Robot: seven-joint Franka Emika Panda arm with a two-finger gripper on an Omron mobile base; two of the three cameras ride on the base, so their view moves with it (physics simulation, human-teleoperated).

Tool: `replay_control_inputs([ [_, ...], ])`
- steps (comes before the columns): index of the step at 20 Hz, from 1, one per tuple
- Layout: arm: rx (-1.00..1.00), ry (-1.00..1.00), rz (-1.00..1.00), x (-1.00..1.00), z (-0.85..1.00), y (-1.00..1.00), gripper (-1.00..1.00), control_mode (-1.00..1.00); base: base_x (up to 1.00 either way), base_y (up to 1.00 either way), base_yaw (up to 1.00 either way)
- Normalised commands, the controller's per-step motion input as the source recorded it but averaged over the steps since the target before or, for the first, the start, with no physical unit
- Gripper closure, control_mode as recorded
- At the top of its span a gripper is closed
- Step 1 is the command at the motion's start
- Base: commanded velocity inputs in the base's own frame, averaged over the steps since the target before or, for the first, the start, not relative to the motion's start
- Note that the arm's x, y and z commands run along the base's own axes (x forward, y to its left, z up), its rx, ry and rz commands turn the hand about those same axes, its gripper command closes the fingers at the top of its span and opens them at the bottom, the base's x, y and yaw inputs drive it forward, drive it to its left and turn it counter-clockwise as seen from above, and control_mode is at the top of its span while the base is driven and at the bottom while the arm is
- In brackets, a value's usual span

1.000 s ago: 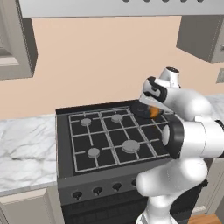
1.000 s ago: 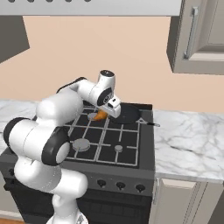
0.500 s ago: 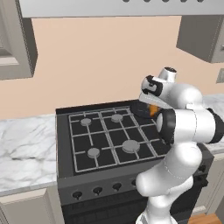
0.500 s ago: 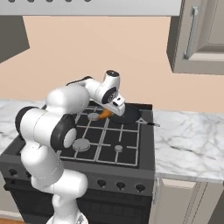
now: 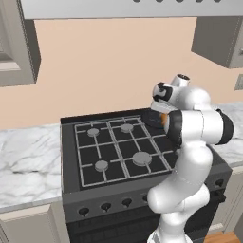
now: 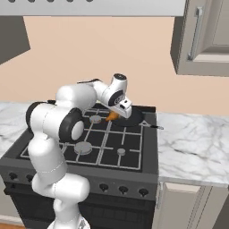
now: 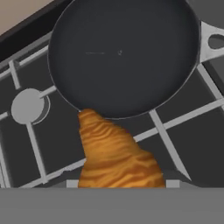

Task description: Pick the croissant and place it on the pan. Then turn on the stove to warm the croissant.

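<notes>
Jaws are clenched on the croissant point(image 7: 116, 155), which fills the space between them at the bottom of the hand view; its free pointed end reaches to the near rim of the pan point(image 7: 124, 57) and overlaps that rim in the picture. Whether the pastry touches the pan cannot be told. The gripper point(image 6: 117, 112) hangs over the back part of the stove point(image 6: 85, 147), just beside the pan point(image 6: 132, 117), with the orange-brown croissant point(image 6: 112, 116) showing below it in the right base view. In the left base view a sliver of the croissant point(image 5: 163, 119) shows between the hand and the arm's dark elbow joint, and the pan point(image 5: 153, 118) sits half hidden behind them.

The pan rests on the grey grid grate at the stove's rear corner, on the side nearer the marble surface point(image 6: 197, 147) in the right base view, and its inside is bare. Its thin handle points out toward that surface. One round grey burner cap point(image 7: 27, 106) lies just beside the pan in the hand view. A row of black knobs point(image 6: 123, 190) runs along the stove front
</notes>
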Motion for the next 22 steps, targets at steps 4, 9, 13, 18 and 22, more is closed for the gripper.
replay_control_inputs([
  [4, 0.0, 0.0, 0.0, 0.36, -0.21, -0.07, 1.0, -1.0, 0.0, 0.0, 0.0],
  [9, 0.0, 0.0, 0.0, 0.41, -0.24, -0.01, 1.0, -1.0, 0.0, 0.0, 0.0],
  [13, 0.0, 0.0, 0.0, 0.39, -0.31, 0.0, 1.0, -1.0, 0.0, 0.0, 0.0],
  [18, 0.0, 0.01, 0.0, 0.32, -0.34, 0.0, 1.0, -1.0, 0.0, 0.0, 0.0],
  [22, 0.0, 0.03, 0.0, 0.34, -0.2, -0.04, 1.0, -1.0, 0.0, 0.0, 0.0],
])
